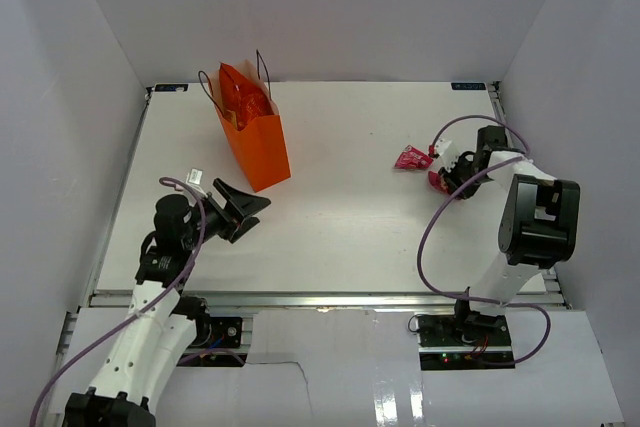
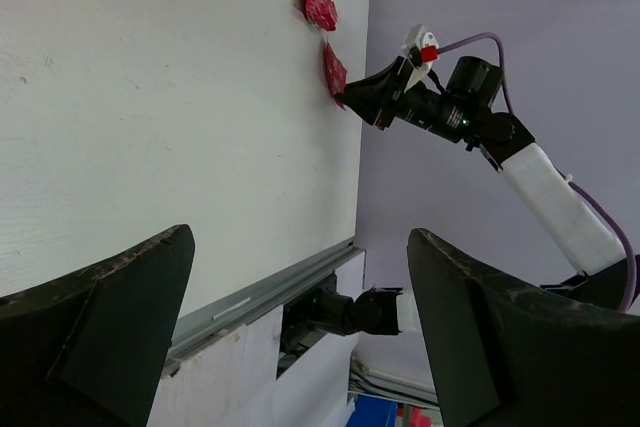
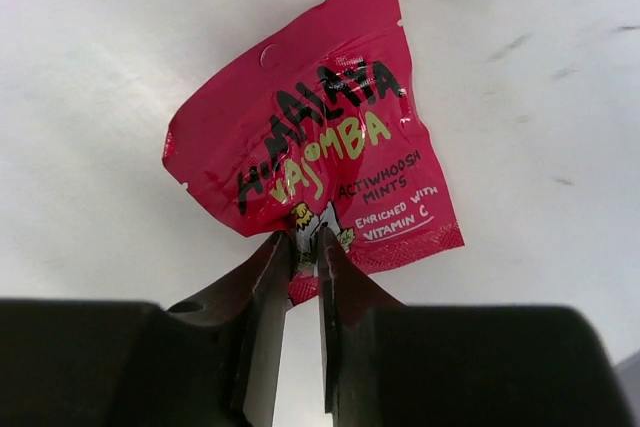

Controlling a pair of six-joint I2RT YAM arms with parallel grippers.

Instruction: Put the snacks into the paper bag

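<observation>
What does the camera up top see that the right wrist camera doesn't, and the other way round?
Only the top view shows the orange paper bag, standing at the back left, and the open left claw. Only the right wrist view shows the words on the pink packet, like "Actiwhoosh Mints". Both show the right claw pinching that packet's edge, and the white table.

- The paper bag (image 1: 262, 152), toward the desk's far left corner, hides its load; only the chip bag (image 1: 243, 99) pokes out, its crumpled top showing.
- From above, the right tool (image 1: 445, 175) near the desk's right edge covers most of its pink packet (image 1: 436, 183).
- The loose packet (image 1: 411, 158) has print too small to read.
- The left tool (image 2: 300, 247) is cut off by the bottom edge of its wrist view.
</observation>
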